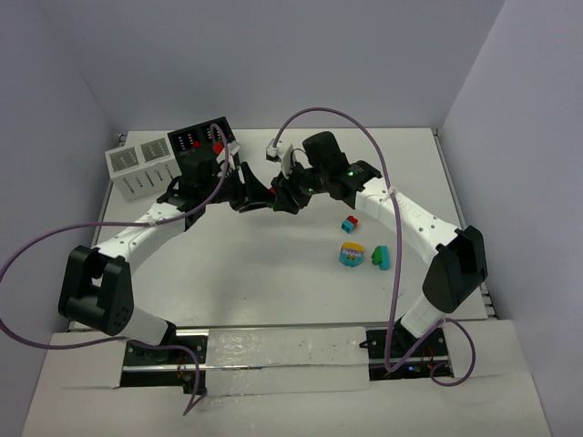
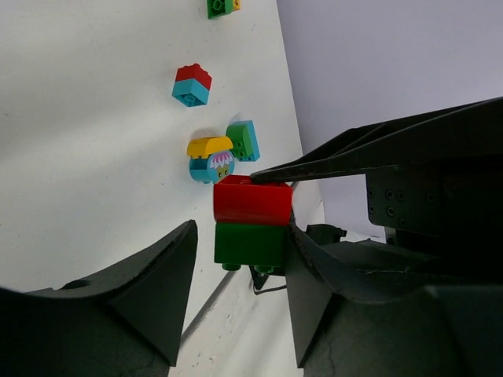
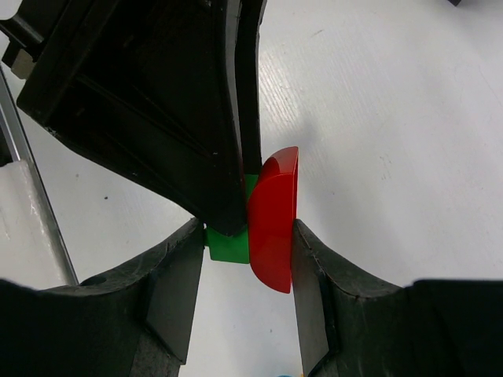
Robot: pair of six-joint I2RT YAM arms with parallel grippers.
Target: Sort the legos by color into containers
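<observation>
Red brick (image 2: 253, 202) stacked on green brick (image 2: 250, 243), aloft over the desk (image 1: 273, 282), clamped in right gripper (image 3: 250, 236). Left gripper (image 2: 241, 232) apart around the pair, touching on one side. Likely the splitting step. Next: firm left grip, right lets go and regrips.

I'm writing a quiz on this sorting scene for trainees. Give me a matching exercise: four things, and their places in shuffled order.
Things:
1 red-and-green stack
2 rounded cyan-and-yellow piece
3 white container
4 black container

Places:
A on the table beside a green piece
B clamped in the right gripper
C nearest the left wall
D far edge, second from that wall

Pairs: 1-B, 2-A, 3-C, 4-D
</observation>
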